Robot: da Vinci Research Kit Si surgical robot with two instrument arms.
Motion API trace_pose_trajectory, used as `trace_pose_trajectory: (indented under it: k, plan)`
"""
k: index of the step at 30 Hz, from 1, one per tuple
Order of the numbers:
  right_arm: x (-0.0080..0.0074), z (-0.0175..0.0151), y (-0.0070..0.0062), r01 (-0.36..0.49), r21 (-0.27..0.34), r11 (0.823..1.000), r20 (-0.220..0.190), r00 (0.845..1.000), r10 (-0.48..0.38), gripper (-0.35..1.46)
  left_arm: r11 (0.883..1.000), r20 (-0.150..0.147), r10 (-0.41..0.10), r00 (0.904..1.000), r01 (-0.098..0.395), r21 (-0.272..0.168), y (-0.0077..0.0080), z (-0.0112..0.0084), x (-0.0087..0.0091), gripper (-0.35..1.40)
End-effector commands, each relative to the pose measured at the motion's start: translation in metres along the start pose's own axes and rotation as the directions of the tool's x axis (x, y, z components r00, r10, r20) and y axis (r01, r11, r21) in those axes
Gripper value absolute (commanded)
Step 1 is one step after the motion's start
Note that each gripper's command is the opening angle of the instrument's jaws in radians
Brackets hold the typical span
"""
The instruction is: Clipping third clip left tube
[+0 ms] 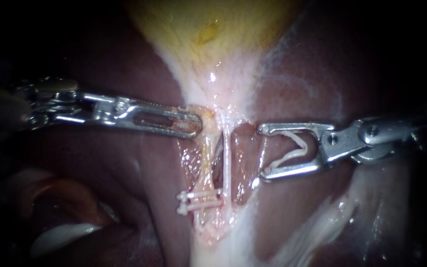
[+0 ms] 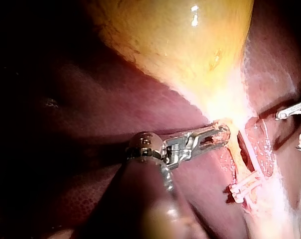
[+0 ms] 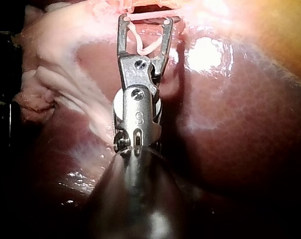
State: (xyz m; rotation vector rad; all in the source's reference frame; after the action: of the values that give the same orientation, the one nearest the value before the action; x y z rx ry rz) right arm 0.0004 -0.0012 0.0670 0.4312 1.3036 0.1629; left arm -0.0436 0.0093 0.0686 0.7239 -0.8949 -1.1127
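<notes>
The yellow gallbladder (image 1: pixel 208 29) narrows down into two tubes over the dark liver (image 1: pixel 139 188). The left tube (image 1: pixel 204 163) is yellowish; the right tube (image 1: pixel 226 163) is a thin white strand. Two white clips (image 1: pixel 198 201) lie side by side across the left tube's lower end. My left instrument (image 1: pixel 198 126) has its slotted jaws shut on tissue at the left tube's upper end (image 2: pixel 224 134). My right instrument (image 1: pixel 262 152) stands to the right of both tubes, apart from them. Its wide-spread jaws hold an open white clip (image 1: pixel 292 148), which also shows in the right wrist view (image 3: pixel 143 45).
Pale fatty tissue (image 1: pixel 322 222) runs along the lower right beneath the right instrument. A pink and white fold (image 1: pixel 65 232) lies at the lower left. Raw red liver bed (image 1: pixel 245 163) shows between the right tube and the right instrument's jaws.
</notes>
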Motion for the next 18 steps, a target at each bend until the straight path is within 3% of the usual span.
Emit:
trace_pose_trajectory:
  k: [1, 10, 18]
  plan:
    - [0.0, 0.0, 0.0001, 0.003, 0.001, 1.0, 0.001, 1.0, -0.003, 0.5, 1.0, 0.0, 0.0, 1.0, 0.0, -0.001, 0.0, 0.0, 0.0, -0.35]
    - [0.0, 0.0, 0.0, 0.003, 0.001, 1.0, 0.001, 1.0, -0.003, 0.5, 1.0, -0.004, -0.003, 1.0, 0.003, 0.004, -0.0005, -0.0011, -0.0004, -0.35]
    - [0.0, 0.0001, 0.0, 0.003, 0.0, 1.0, 0.001, 1.0, -0.003, 0.5, 1.0, -0.013, -0.016, 0.9998, 0.016, 0.008, -0.0036, -0.0042, -0.001, -0.35]
